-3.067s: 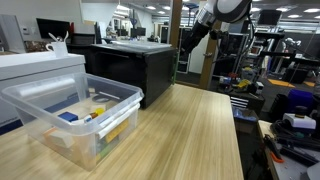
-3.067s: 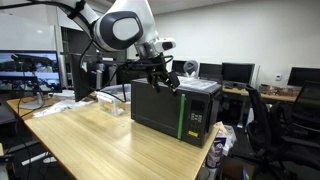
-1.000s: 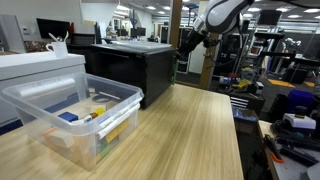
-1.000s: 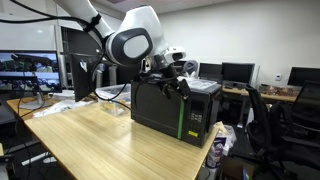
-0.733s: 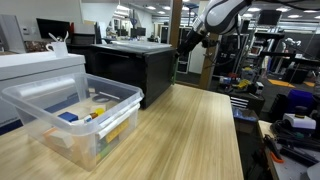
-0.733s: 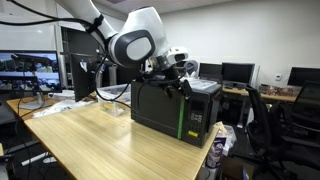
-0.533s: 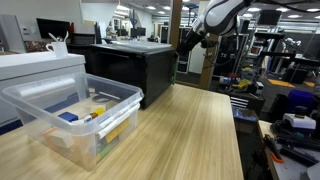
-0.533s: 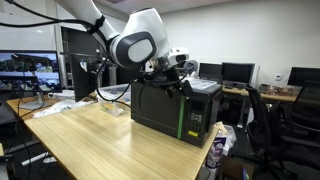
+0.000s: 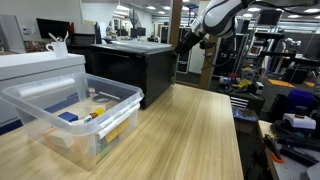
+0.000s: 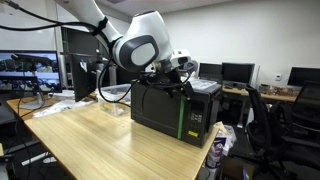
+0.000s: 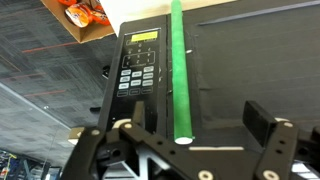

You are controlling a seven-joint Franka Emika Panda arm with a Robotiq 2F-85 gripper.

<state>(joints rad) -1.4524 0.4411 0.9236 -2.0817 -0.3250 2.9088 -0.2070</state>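
Observation:
A black microwave (image 9: 130, 65) (image 10: 165, 105) stands at the end of the wooden table (image 9: 190, 130). Its door has a vertical green handle (image 11: 180, 70) (image 10: 181, 118) beside a keypad (image 11: 138, 68). My gripper (image 9: 184, 42) (image 10: 178, 80) hangs at the microwave's upper front corner, near the handle's top end. In the wrist view my gripper (image 11: 195, 125) is open; the end of the green handle lies between the two black fingers, closer to the left finger (image 11: 133, 125), with a gap on each side. Nothing is held.
A clear plastic bin (image 9: 45, 125) with several small items sits on the table near a white box (image 9: 35, 65). A cardboard box with orange packets (image 11: 80, 12) lies on the floor below the microwave. Monitors (image 10: 25, 68) and an office chair (image 10: 265, 120) surround the table.
The arm has crept slightly closer to the microwave's front corner over the last second. The jaws have stayed open.

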